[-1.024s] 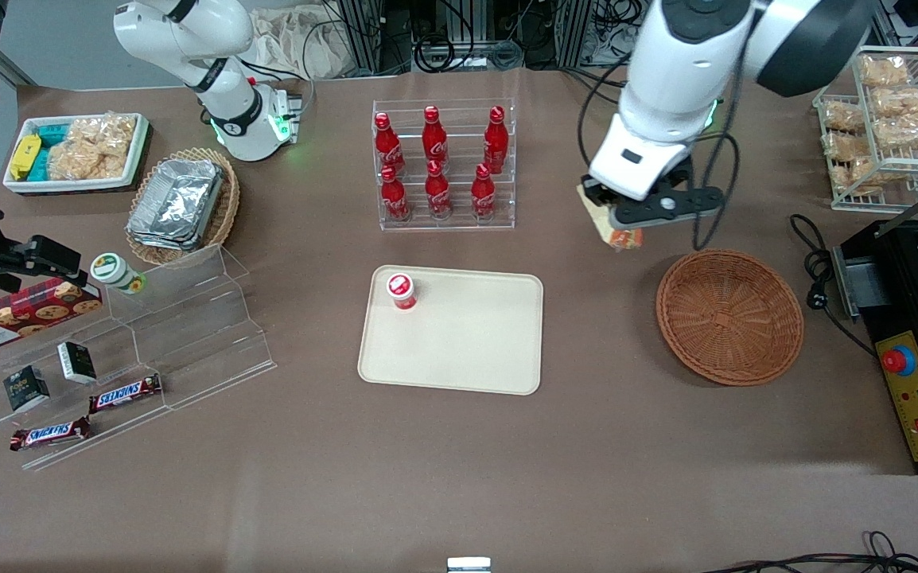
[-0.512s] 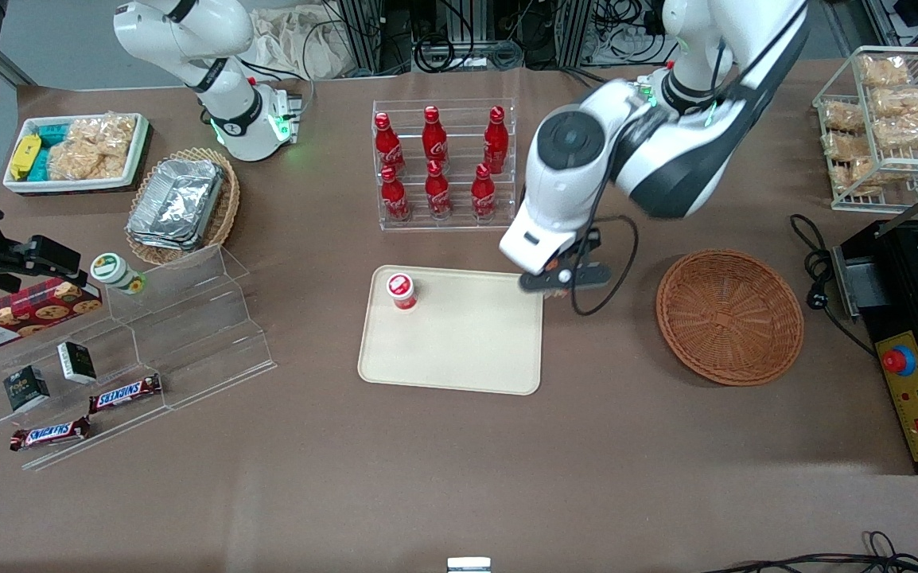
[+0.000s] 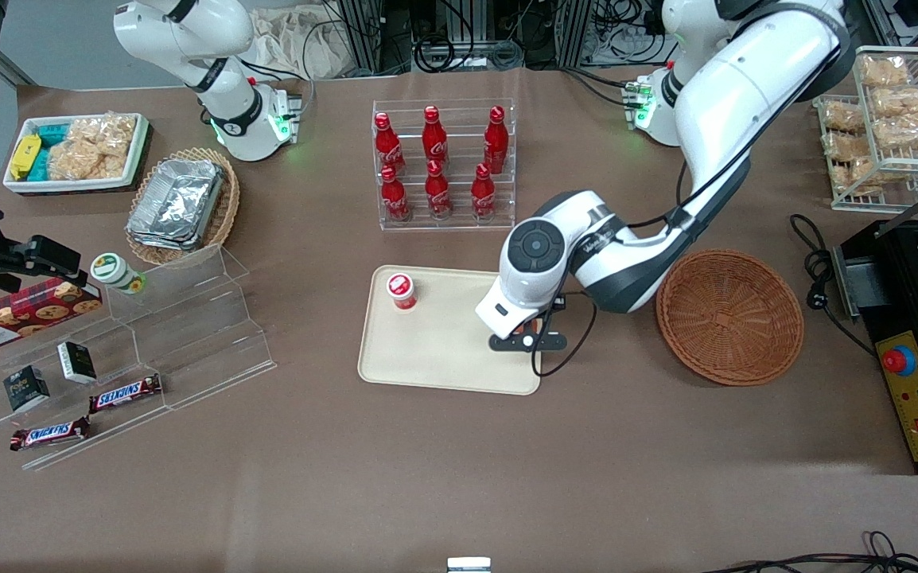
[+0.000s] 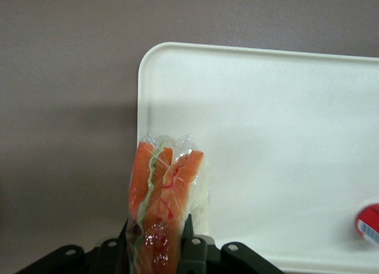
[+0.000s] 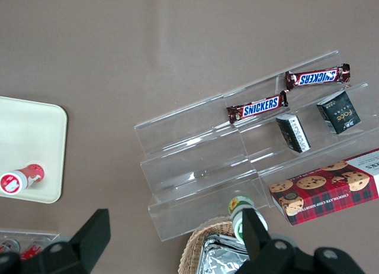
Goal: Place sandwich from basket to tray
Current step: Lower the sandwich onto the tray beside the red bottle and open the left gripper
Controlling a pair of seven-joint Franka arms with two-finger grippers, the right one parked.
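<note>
High front overview; close wrist views; shared tray (image 3: 459, 370).

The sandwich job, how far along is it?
The basket is already empty, so the pickup is done. The end effector is shut on the sandwich, held above the tray near its edge toward the basket. Left: lower it and let go.

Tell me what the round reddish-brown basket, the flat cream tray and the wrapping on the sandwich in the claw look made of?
The round reddish-brown basket looks like woven wicker: its strands show. The flat cream tray seems matte moulded plastic, smooth with rounded corners. The sandwich, clamped in the gripper over the tray's edge, wears clear glossy film, probably plastic, crinkled and shiny.
</note>
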